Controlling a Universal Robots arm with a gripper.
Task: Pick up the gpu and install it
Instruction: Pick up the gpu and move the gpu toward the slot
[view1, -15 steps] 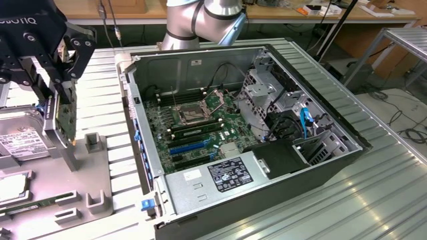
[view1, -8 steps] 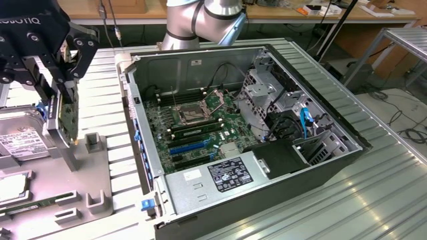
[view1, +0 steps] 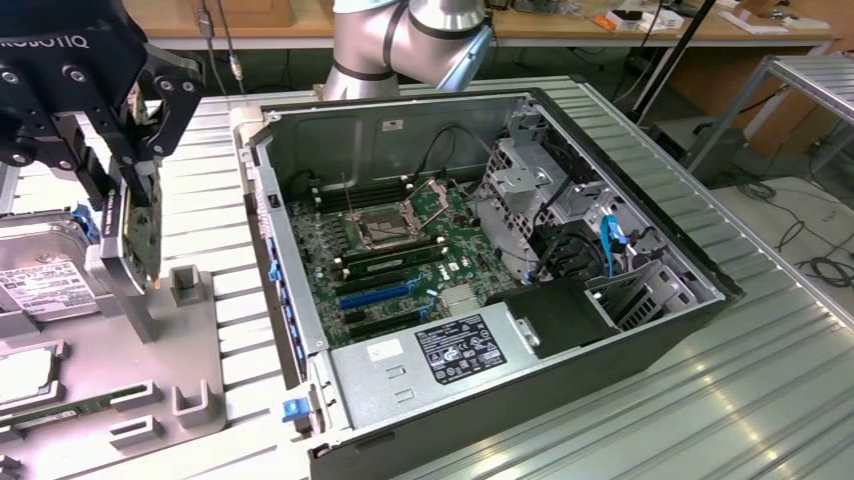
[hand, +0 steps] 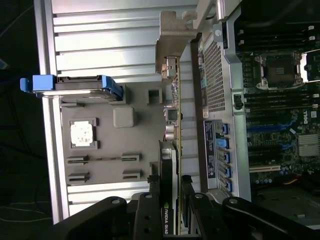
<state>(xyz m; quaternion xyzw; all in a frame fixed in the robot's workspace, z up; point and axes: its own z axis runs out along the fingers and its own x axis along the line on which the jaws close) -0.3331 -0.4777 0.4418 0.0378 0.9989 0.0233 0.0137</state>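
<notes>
Clearly, the ROBOTIQ gripper (view1: 123, 180) clamps the gpu (hand: 168, 165) marked NVIDIA.

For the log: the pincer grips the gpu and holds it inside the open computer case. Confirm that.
Not inside. The pincer grips the gpu, but holds it outside the open computer case, at the grey tray on the exterior view's left, as the exterior view shows.

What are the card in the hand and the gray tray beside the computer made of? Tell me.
Card: thin green board, likely fibreglass circuit laminate. The pale silver bracket at its end looks like sheet metal. Gray tray: matte, even color, moulded slots, so probably plastic.
</notes>
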